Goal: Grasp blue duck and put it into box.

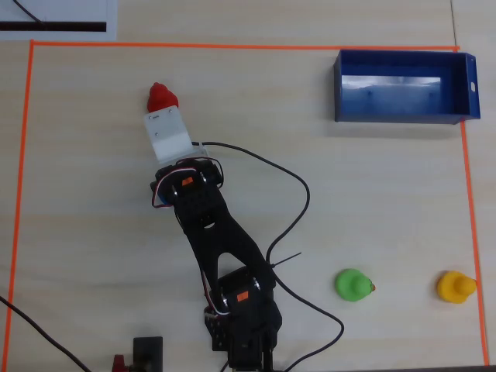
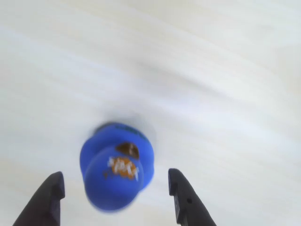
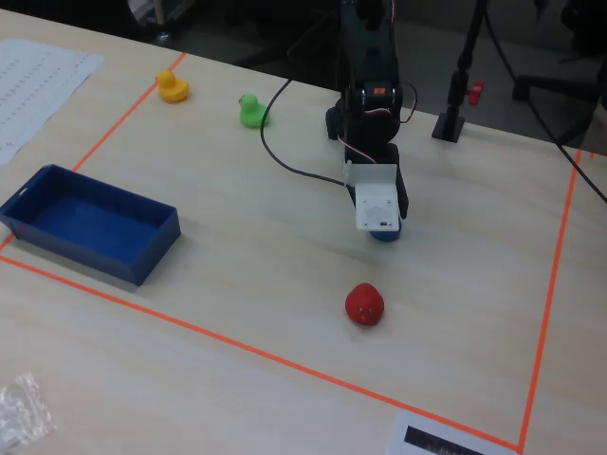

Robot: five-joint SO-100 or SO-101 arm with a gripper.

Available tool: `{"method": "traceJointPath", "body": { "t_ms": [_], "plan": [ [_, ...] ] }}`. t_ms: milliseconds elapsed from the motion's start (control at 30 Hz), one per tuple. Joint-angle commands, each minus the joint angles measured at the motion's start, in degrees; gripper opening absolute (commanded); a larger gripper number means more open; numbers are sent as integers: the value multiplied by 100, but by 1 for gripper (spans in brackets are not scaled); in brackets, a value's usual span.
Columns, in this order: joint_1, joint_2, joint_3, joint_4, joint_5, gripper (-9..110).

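Note:
The blue duck (image 2: 116,172) sits on the pale table between my two dark fingertips, which stand apart on either side of it without touching. My gripper (image 2: 114,174) is open. The wrist view is blurred. In the fixed view only a blue edge of the duck (image 3: 386,234) shows under the white wrist mount (image 3: 376,204). In the overhead view the black gripper hides all but a blue edge of the duck. The box (image 1: 395,118), dark blue with an open top and empty, stands at the top right of the overhead view and at the left of the fixed view (image 3: 95,248).
A red duck (image 1: 162,97) sits just beyond the gripper, also seen in the fixed view (image 3: 364,303). A green duck (image 1: 353,284) and a yellow duck (image 1: 455,287) sit at the lower right. The arm's black cable (image 1: 298,194) loops over the table. Orange tape (image 1: 232,45) marks the work area.

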Motion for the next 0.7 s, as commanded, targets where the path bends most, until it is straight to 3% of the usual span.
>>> {"method": "traceJointPath", "body": {
  "t_ms": [0,667],
  "plan": [
    [-97,-132,-264,-158,158,30],
    [62,-387,167,-483,343,29]
  ]
}}
